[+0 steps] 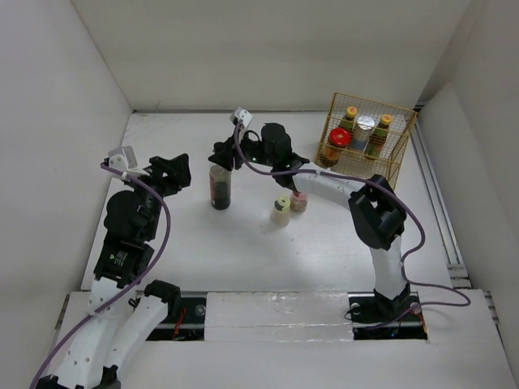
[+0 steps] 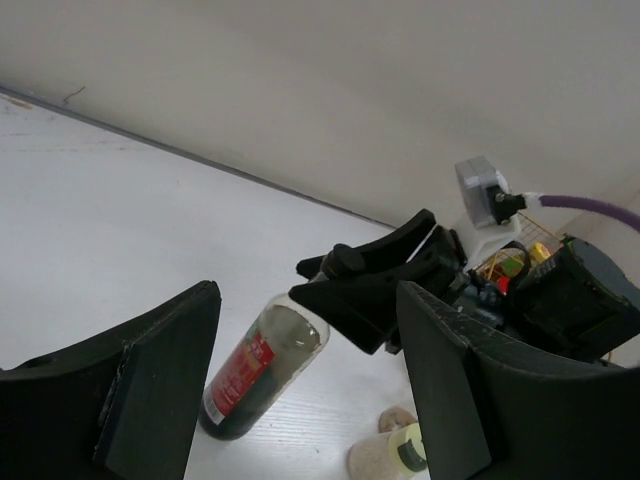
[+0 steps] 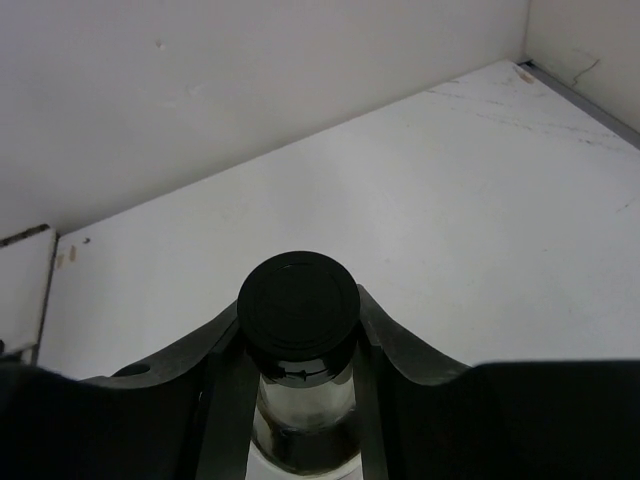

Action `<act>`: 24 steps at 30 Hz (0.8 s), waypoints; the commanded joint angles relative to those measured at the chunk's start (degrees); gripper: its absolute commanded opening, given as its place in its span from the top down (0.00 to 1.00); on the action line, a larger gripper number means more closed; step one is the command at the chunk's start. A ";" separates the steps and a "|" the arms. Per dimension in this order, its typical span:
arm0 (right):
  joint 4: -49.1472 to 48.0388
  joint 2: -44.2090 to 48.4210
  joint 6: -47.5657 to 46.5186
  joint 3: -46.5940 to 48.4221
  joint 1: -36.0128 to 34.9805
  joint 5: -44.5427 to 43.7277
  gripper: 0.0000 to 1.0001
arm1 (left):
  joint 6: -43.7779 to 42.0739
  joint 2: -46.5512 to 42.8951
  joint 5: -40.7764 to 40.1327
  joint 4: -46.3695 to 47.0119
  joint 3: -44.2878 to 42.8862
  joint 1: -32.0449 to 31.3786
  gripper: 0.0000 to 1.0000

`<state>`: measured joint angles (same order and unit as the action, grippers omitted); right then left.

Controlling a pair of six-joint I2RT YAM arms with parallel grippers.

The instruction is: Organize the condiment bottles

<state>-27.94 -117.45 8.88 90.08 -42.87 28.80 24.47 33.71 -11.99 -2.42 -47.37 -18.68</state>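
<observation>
The left fingers (image 1: 182, 170) hang spread and empty just left of the tall dark bottle (image 1: 220, 188), which stands upright on the table (image 1: 186, 251) near the middle. The right fingers (image 1: 223, 156) sit on either side of its neck under the black cap (image 3: 297, 300) and look pressed onto the glass, so the step in hand reads as picking this bottle up.

Right of it, close together and loose on the table, stand the yellow-capped shaker (image 1: 280, 211) and the pink-capped shaker (image 1: 298, 201). Further right, in the far corner, the wire basket (image 1: 397, 158) holds the green-labelled bottles (image 1: 349, 123), the red-lidded jar (image 1: 339, 139) and the silver-lidded jar (image 1: 365, 128).

The next move, I judge, calls for a straight lift, high enough to clear both shakers and the basket rim, then a descent into the basket's nearer part, which looks free. The table offers open room; it tightens at the basket, which sits near the side and back walls.
</observation>
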 commanded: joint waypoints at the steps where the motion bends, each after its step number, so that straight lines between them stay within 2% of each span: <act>1: -13.89 11.78 7.63 3.25 2.35 1.70 0.89 | -0.74 0.30 0.91 2.50 -0.79 -0.22 0.34; 6: -12.23 21.46 7.64 0.71 7.00 -0.05 0.90 | -0.74 -0.92 0.91 2.50 -0.79 -0.22 0.34; 12: -4.23 32.88 5.80 -6.05 14.30 -3.30 0.94 | -0.74 -0.93 1.00 2.50 -0.79 -0.22 0.34; 18: 8.94 39.65 0.71 -7.38 23.00 -7.52 0.94 | -0.74 -0.32 1.18 2.50 -0.79 -0.22 0.34; 24: 12.73 44.05 -0.54 -11.42 31.69 -8.85 0.95 | -0.74 -0.32 1.18 2.50 -0.79 -0.22 0.34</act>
<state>-13.78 -76.51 9.39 78.54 -14.11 22.20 24.47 33.28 -11.53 -2.42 -47.37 -18.68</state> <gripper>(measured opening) 0.423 0.665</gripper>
